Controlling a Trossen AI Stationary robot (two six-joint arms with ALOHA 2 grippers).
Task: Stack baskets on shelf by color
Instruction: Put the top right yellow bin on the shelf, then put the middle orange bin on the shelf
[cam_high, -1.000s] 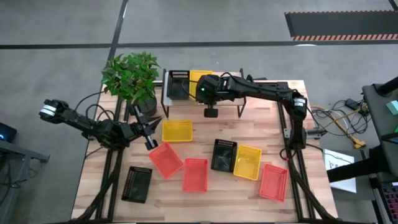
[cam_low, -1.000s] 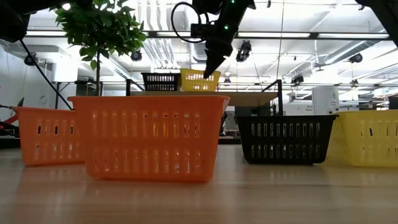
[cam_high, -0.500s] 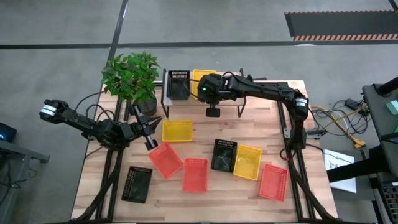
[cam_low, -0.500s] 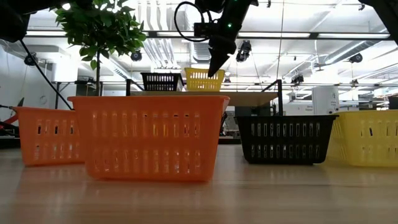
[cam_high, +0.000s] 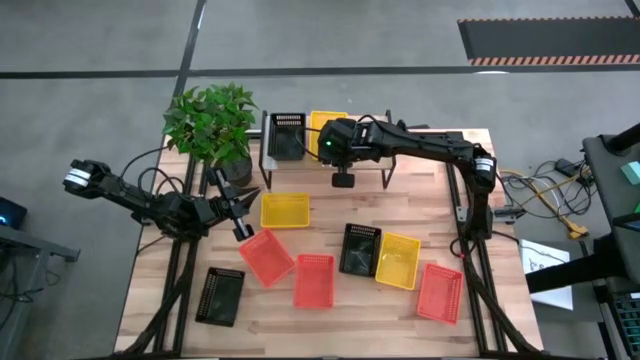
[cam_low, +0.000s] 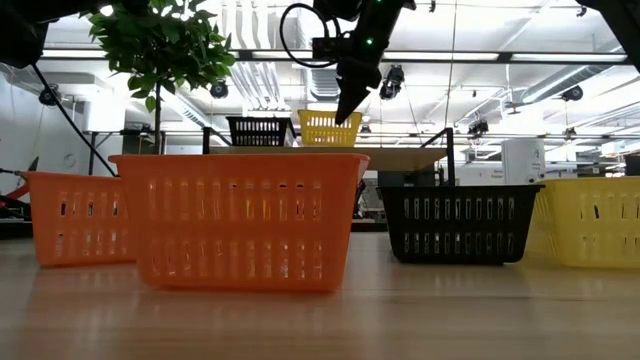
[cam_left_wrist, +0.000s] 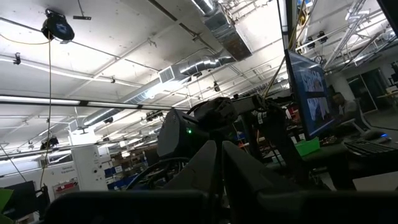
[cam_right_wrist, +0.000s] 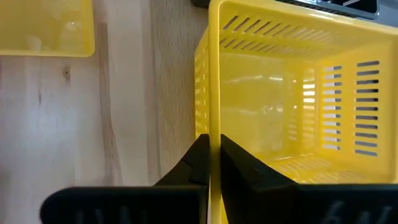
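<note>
- I am seeing the right gripper (cam_right_wrist: 209, 163) pinching the wall of a yellow basket (cam_right_wrist: 292, 93) over the shelf (cam_high: 400, 150), beside a black basket (cam_high: 287, 135).
- The left gripper (cam_high: 243, 208) is idling near the plant (cam_high: 212, 122), fingers pressed together.
- Seven baskets are sitting on the table (cam_high: 300, 330).

The right arm covers much of the yellow basket (cam_high: 322, 126) on the shelf (cam_high: 425, 135); in the right wrist view its far end is cut off.

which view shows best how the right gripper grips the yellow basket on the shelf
The right wrist view: the right gripper is shut on the wall of the yellow basket. The high view hides the grip beneath the arm; the low view shows it small and far off; the left wrist view misses it.
</note>
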